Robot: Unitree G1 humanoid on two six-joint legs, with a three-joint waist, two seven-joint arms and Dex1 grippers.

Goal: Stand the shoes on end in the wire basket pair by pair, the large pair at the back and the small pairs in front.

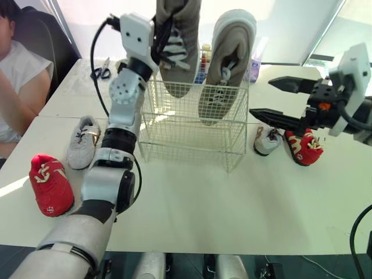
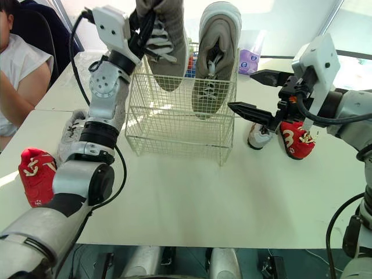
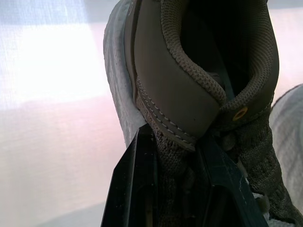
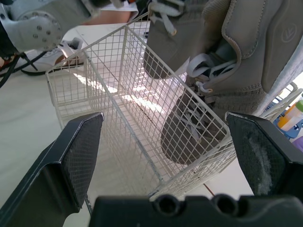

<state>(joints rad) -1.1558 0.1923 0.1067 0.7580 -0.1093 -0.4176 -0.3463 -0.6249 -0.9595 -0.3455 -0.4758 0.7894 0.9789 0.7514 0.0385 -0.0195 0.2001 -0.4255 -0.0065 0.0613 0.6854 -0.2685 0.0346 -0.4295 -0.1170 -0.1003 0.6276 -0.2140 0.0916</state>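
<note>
Two large grey shoes occupy the rear of the wire basket point(image 1: 192, 142), which stands mid-desk point(image 1: 232, 203). The first large shoe point(image 1: 226, 64) stands toe-down at the back right, heel well above the rim. The second large shoe point(image 1: 177, 52) hangs toe-down just beside it on the left, toe below the rim; whether it bears on the basket floor cannot be told.

Step in hand, as judged: seating the second shoe of the large pair at the back. The next move calls for a straight descent until the toe rests on the wire floor, sole close to its partner, then release and a clean upward exit clear of the laces. The small pairs are not yet begun: small red shoe point(image 1: 51, 185) and small grey shoe point(image 1: 83, 142) lie on the desk at the robot's left; another small grey shoe point(image 1: 266, 140) and another small red shoe point(image 1: 303, 146) lie at its right, so each pair is split across the basket.

Left arm: stretched forward and raised, wrist above the basket; left gripper point(image 3: 174, 146) has its jaws clamped on the second large shoe's upper by the laces.

Right arm: forearm enters from the right, roughly level; right gripper point(image 1: 261, 96) points at the basket's right side, above the two right-hand small shoes, jaws wide apart and carrying nothing.
</note>
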